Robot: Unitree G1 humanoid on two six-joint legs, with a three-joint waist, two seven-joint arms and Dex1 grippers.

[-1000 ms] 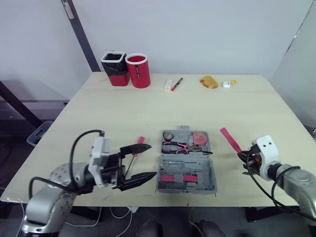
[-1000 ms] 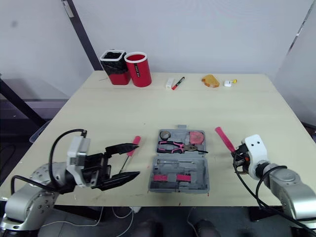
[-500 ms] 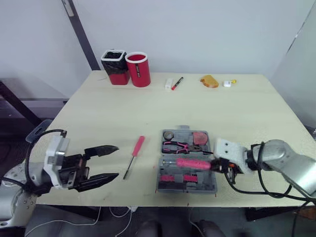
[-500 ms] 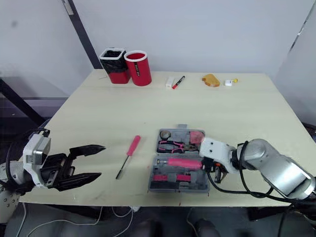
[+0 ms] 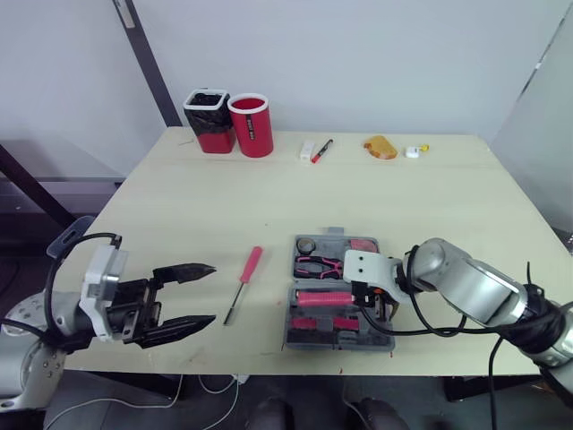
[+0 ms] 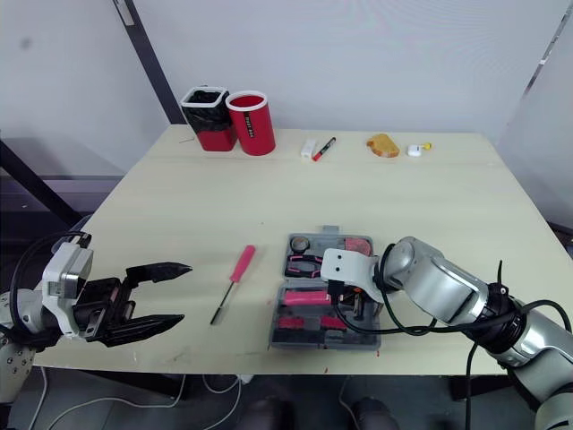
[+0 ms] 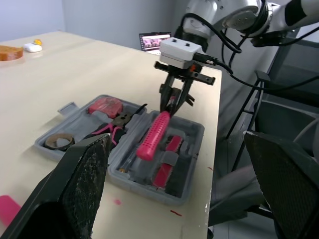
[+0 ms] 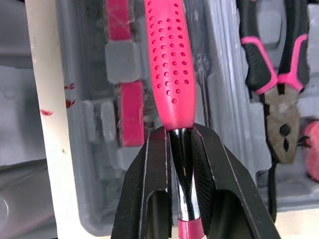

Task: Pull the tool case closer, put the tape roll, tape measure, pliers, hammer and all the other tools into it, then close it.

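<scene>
The grey tool case (image 5: 385,339) lies open near the table's front edge. In it are the tape roll (image 5: 306,245), the red tape measure (image 5: 363,244) and the pink-handled pliers (image 5: 315,265). My right gripper (image 5: 366,301) hangs over the case's front half, shut on the chrome shaft of the hammer (image 8: 172,69). The hammer's pink handle (image 5: 322,297) points to my left, low across the case's slots. A red screwdriver (image 5: 243,282) lies on the table left of the case. Further left, over the table's front left part, my left gripper (image 5: 211,293) stands open with nothing between its fingers.
At the table's far edge stand a red cup (image 5: 252,125) and a red-and-black cup (image 5: 208,121). Also there are a marker (image 5: 320,151), a small white block (image 5: 306,152), an orange object (image 5: 380,147) and a small white-and-yellow item (image 5: 412,151).
My right arm has swung the hammer from the right of the case to over it, then further left and lower. My left gripper drew back leftward from the screwdriver, then held still.
</scene>
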